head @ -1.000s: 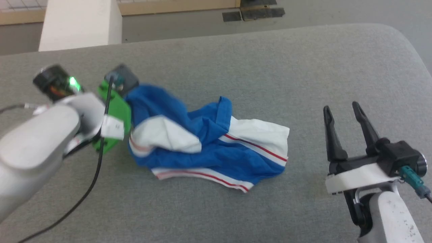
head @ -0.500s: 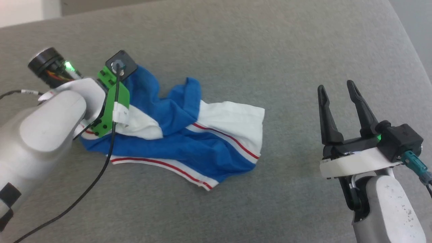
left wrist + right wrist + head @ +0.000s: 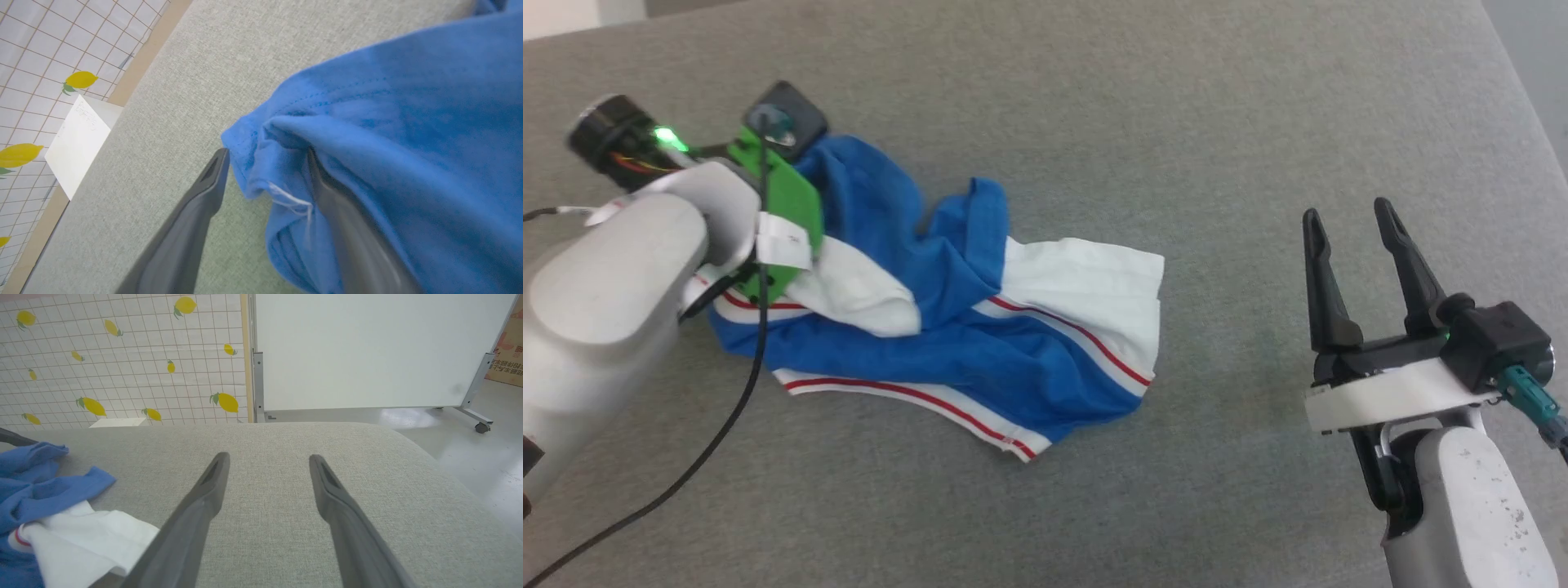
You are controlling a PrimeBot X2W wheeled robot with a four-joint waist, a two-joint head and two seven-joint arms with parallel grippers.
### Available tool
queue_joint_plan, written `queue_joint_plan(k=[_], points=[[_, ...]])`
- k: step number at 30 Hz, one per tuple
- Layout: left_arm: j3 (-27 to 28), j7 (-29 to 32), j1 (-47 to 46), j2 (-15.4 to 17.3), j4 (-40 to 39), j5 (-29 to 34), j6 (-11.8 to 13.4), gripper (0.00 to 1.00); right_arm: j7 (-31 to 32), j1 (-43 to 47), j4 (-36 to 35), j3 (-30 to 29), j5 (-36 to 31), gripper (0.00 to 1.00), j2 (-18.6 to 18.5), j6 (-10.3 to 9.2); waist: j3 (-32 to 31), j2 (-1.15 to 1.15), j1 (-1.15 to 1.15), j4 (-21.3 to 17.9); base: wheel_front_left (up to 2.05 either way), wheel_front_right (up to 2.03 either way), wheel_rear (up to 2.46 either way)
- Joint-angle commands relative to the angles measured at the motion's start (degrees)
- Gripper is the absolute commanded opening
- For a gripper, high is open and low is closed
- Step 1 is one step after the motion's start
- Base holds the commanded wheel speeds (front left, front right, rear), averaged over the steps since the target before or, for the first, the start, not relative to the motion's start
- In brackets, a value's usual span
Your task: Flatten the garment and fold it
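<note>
Royal blue with white sleeves and red-striped trim: the garment point(image 3: 947, 327), heaped and twisted on the grey felt table point(image 3: 1176, 122), toward the robot's left. At the heap's far left edge, the left gripper point(image 3: 267, 155), fingers spread wide, a loose blue fold lying between them and draped against one finger, not pinched. Well apart to the right, the right gripper point(image 3: 1347, 211), fingers spread over bare felt, holding nothing.

Flattening hardly begun, by the look of it. For a clean spread:
- choose a true edge, not a mid-fold: the striped hem point(image 3: 907, 396) or the white sleeve point(image 3: 1086, 286) nearest the right arm
- pinch a single layer, close to a corner
- bring both arms in, one corner each, then draw outward, low over the felt
- pull slowly, so as to open the twist rather than drag the whole heap
- mind the fold resting on the left finger; likely to snag on lifting

No print legible on the upturned folds. Small white tag point(image 3: 784, 237) on the left wrist cable: marks too small to read. Faint scribble on the pale box point(image 3: 81, 139) beyond the table: unreadable. Red characters on the brown carton point(image 3: 506, 359): too small and cut off to make out
</note>
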Motion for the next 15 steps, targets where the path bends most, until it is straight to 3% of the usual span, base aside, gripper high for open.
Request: queue_joint_plan(k=[1, 7, 15], points=[[-0.24, 1.81, -1.19, 0.27, -1.74, -1.48, -0.29, 1.0, -0.28, 0.88, 0.14, -0.18, -0.39, 1.0, 0.04, -0.09, -4.33, 0.0, -0.01, 4.21, 0.0, 0.0, 0.0], [-0.24, 10.7, -5.13, 4.32, -10.73, -5.19, -0.29, 1.0, -0.28, 2.33, 0.33, -0.61, -0.77, 1.0, 0.04, -0.09, -6.63, 0.0, -0.01, 6.14, 0.0, 0.0, 0.0], [-0.24, 22.8, -4.29, 6.32, -18.19, -14.53, -0.29, 1.0, -0.28, 3.54, 0.87, -0.9, -0.9, 1.0, 0.04, -0.09, -8.6, 0.0, -0.01, 6.63, 0.0, 0.0, 0.0]])
